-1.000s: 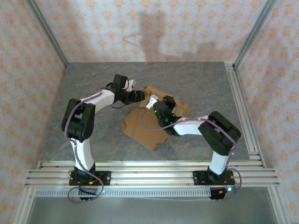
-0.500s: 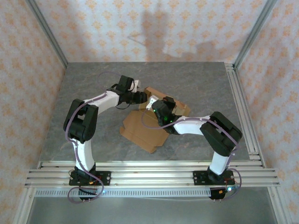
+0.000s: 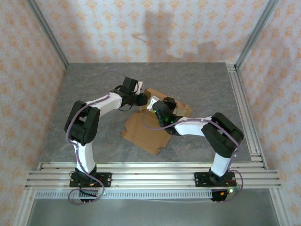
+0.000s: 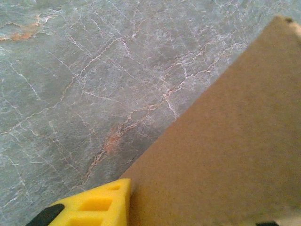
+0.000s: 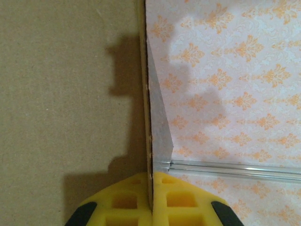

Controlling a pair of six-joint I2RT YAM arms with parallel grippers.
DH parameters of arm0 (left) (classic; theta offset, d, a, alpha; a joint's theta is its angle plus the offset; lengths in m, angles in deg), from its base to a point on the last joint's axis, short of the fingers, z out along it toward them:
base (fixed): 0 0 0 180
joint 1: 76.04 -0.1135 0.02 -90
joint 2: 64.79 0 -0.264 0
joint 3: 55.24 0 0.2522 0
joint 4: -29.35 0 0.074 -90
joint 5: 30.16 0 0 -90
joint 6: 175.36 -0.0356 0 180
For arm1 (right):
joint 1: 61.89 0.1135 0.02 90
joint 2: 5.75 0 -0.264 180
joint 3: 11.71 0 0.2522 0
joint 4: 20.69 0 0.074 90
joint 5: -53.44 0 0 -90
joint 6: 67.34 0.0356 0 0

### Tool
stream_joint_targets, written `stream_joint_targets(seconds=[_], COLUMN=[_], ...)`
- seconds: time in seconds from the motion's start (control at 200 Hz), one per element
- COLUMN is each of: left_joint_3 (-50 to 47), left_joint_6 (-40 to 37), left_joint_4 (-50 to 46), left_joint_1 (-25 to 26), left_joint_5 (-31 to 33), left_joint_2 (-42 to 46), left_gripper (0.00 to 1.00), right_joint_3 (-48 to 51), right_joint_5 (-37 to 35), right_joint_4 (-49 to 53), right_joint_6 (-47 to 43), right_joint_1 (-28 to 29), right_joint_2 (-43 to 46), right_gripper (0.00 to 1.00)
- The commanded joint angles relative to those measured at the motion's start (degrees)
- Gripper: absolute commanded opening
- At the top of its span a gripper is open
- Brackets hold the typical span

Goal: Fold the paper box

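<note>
Right wrist shows paper box (image 5: 70,94) edge clamped between fingers (image 5: 178,200)

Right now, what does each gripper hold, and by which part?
The right gripper pinches the paper box by a panel edge; for the left gripper it cannot be told.

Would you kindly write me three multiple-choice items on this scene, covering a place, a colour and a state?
1. Where does the paper box lie on the table? A left edge; B near the middle; C far right corner.
2. What colour are the right hand's fingers? A yellow; B blue; C red.
3. How is the right hand? A wide open; B shut on nothing; C shut on the paper box's edge.
1 B: the cardboard sits mid-table from above. 2 A: its wrist view shows yellow. 3 C: both fingers pinch a cardboard edge.
</note>
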Motion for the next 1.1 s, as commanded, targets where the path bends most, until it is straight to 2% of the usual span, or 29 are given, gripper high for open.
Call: stream_joint_targets(seconds=[0.0,0.135,0.165,0.23,0.37,0.496,0.561,0.716,1.096], left_joint_3=[0.9,0.4,0.2,-0.2,-1.3,-3.2,-4.4,-6.1,-9.6], left_joint_6=[-1.0,-1.2,-1.2,-1.2,-1.6,-1.9,-1.9,-1.7,-3.3], left_joint_4=[-1.4,-0.8,-0.6,0.1,1.9,4.8,6.6,9.2,13.5], left_joint_1=[0.7,0.7,0.7,0.7,0.7,0.7,0.7,0.7,0.8], left_joint_5=[2.6,2.9,3.1,3.4,4.0,4.7,5.1,5.5,7.1], left_joint_2=[3.1,3.4,3.4,3.6,3.9,4.4,4.8,5.7,9.2], left_gripper=[0.18,0.15,0.14,0.13,0.1,0.06,0.04,0.03,0.04], right_joint_3=[-1.7,-2.2,-2.4,-3.0,-4.7,-6.1,-6.3,-6.5,-11.3], right_joint_5=[-1.4,-1.0,-0.8,0.4,4.5,12.0,16.7,25.8,34.0], right_joint_4=[-0.7,1.2,2.0,4.9,12.6,20.7,24.2,28.9,31.8], right_joint_6=[0.4,2.8,3.7,6.4,14.0,22.2,25.9,33.3,46.1], right_joint_1=[0.5,0.5,0.5,0.5,0.5,0.5,0.5,0.4,-2.3], right_joint_2=[-0.6,0.3,0.6,1.7,5.4,10.3,12.8,17.9,24.3], right_gripper=[0.0,0.0,0.03,0.16,0.57,0.81,0.89,0.97,0.98])
